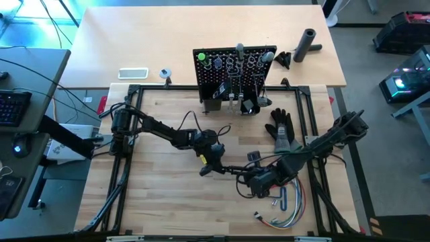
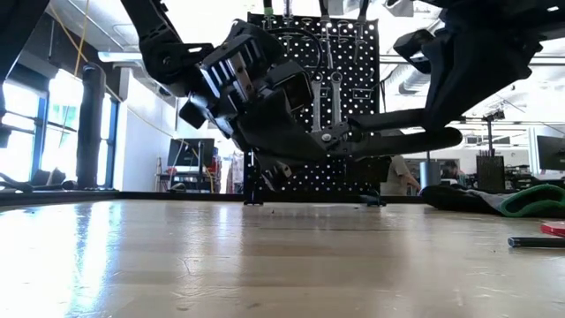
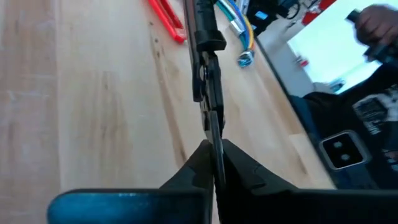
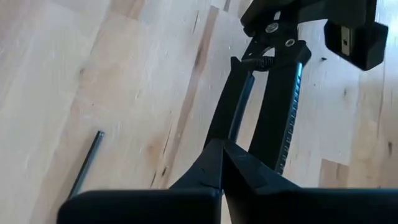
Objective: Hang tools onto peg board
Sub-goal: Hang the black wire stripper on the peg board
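Black pliers hang in the air over the middle of the table, between my two grippers. My left gripper is shut on their nose end and my right gripper is shut on a handle. The black peg board stands upright at the table's far side, and several tools hang from its hooks, among them silver wrenches. A red-handled tool lies on the table by the coloured wires. My left gripper pinches the pliers' thin nose tip between its two fingers. It comes from the table's left, slanting slightly down, along the tool. The pliers are lifted clear of the table, about level. My right gripper pinches one handle near its free end between its two fingers, coming from the right and slanting steeply down. The other handle runs free beside it. The pliers stay clear of the wood.
A black glove lies right of the middle. A bundle of coloured wires lies near the front right, and a thin hex key lies on the wood. A black cylinder lies beyond the board. Bare wood shows at the front left.
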{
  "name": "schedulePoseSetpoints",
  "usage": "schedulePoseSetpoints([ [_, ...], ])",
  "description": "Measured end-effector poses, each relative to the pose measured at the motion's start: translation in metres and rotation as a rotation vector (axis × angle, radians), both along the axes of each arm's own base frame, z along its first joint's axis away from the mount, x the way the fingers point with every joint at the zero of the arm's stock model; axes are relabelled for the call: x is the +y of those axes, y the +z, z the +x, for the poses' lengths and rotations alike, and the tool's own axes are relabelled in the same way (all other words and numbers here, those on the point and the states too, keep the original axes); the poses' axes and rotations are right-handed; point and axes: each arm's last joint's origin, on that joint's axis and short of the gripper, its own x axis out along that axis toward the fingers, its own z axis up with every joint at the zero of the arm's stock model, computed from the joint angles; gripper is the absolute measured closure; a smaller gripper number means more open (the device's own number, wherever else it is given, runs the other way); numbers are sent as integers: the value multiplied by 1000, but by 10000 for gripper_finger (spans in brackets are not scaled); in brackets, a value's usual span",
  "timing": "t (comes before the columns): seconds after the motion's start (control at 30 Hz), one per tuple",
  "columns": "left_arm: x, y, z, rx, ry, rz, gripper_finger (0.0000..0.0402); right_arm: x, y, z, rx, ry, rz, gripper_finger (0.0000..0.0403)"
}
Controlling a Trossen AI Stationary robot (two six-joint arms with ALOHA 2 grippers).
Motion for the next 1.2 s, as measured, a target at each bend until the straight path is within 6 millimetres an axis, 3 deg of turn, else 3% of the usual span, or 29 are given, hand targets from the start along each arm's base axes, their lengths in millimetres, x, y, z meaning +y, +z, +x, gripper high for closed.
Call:
schedulePoseSetpoints([
  [0.27,-1,-3,-1,-2,-6,81,399,-2,3,-5,26,-81,95,386],
  [0.73,-7,-3,-2,-18,-14,141,401,-3,40,-8,-61,-176,238,277],
  [1.0,-8,-6,-4,9,-19,156,401,-3,65,-6,-57,-198,234,272],
  [1.2,-12,-5,-1,35,1,212,401,-12,67,-1,-75,-286,262,272],
])
